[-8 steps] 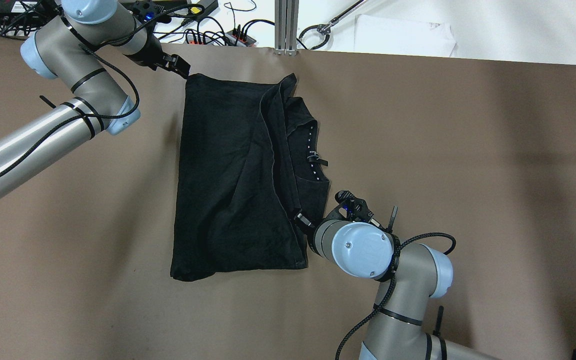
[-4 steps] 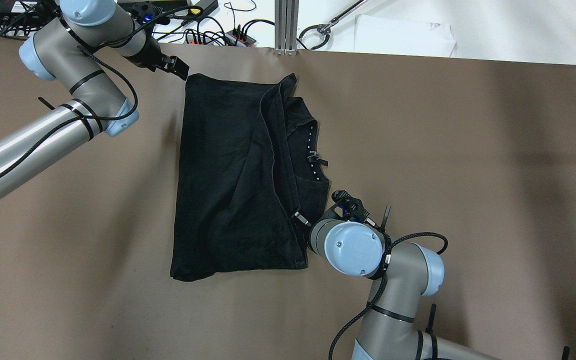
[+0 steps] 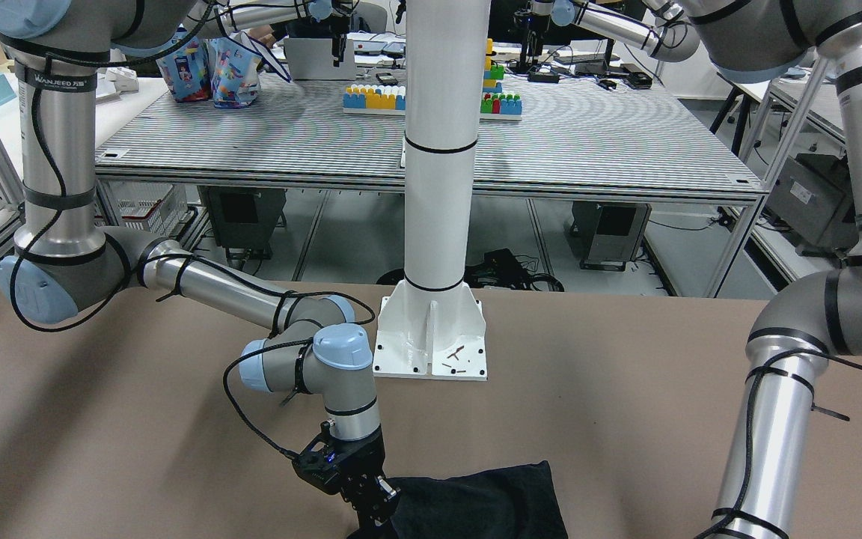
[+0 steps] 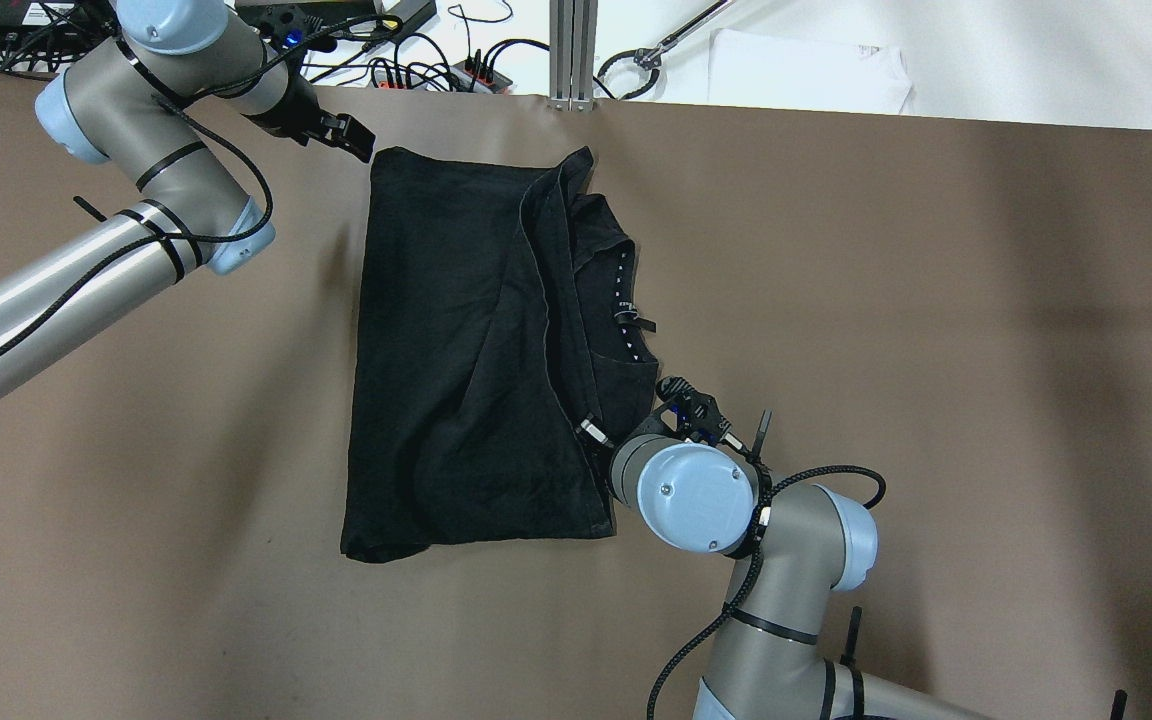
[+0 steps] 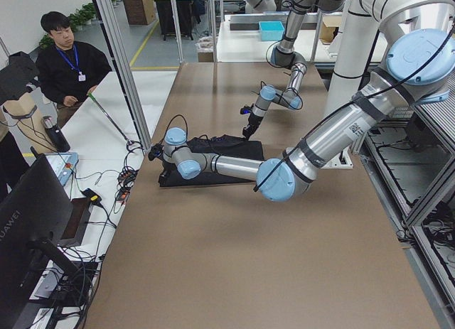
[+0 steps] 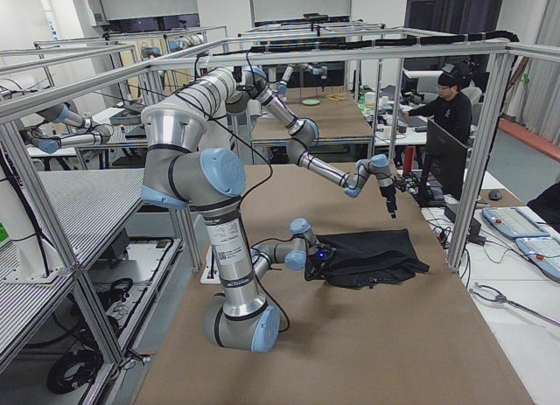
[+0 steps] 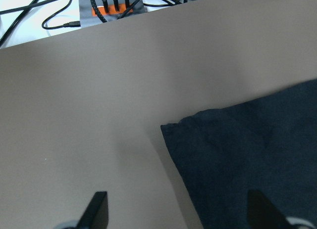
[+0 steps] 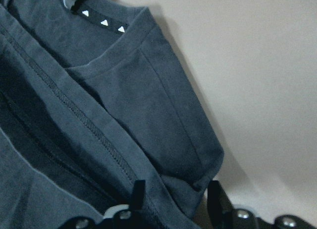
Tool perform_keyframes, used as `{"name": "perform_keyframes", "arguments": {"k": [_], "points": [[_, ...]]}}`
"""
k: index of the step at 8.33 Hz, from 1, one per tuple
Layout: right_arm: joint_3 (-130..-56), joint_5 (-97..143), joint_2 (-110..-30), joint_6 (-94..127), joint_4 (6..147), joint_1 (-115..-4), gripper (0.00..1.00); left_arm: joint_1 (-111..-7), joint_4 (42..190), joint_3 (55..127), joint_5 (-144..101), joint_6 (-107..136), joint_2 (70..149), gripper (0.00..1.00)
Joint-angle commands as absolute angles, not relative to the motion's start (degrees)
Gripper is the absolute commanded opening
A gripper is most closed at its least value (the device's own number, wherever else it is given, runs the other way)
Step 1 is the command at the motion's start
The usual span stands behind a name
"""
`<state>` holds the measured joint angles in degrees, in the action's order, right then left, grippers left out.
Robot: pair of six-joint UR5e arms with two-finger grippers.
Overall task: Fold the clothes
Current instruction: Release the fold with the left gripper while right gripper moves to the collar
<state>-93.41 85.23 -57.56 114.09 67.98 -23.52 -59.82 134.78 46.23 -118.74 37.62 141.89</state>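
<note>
The clothes (image 4: 466,350) are one black garment lying partly folded on the brown table, its collar and label facing right. My left gripper (image 4: 354,137) hovers open just off the garment's far left corner; in the left wrist view the corner (image 7: 171,127) lies ahead between the wide-spread fingers (image 7: 96,211). My right gripper (image 4: 591,432) is low at the garment's right edge, below the collar. In the right wrist view it (image 8: 176,192) is closing, and a folded sleeve edge of the garment (image 8: 124,90) lies between the two fingers. The front view shows the right gripper (image 3: 375,501) beside the garment (image 3: 476,501).
A white pillar base (image 3: 431,337) is bolted to the table on the robot's side. Cables and a power strip (image 4: 436,65), a metal post (image 4: 573,50) and a white sheet (image 4: 806,75) lie beyond the far edge. A person (image 5: 67,59) stands past the table.
My right arm has crept slightly left and down, its gripper still at the garment's right edge. The left arm has shifted slightly left. The garment lies as before.
</note>
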Motion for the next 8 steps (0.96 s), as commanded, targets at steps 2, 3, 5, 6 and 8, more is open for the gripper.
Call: {"name": "perform_keyframes", "arguments": {"k": [2,3,5,6,8], "points": [[-93.9,85.3,-57.8,113.5,68.0,-22.9,0.0,-59.9,134.7,46.2,-118.7,37.6,141.9,1.0],[-94.5,85.5,-58.3,111.9,68.0,-23.0,0.0,-59.9,134.8,46.2,-118.7,37.6,141.8,1.0],[-102.2,85.9,-65.3,110.0,67.9,-22.7,0.0,-59.9,134.8,46.3,-118.7,37.8,141.7,1.0],[-107.2,85.3,-68.5,110.0,67.8,-20.0,0.0,-59.8,134.8,47.2,-118.7,37.9,141.2,1.0],[-109.5,85.0,-69.6,110.7,67.8,-17.6,0.0,-59.3,134.8,48.7,-118.7,38.2,139.9,1.0]]}}
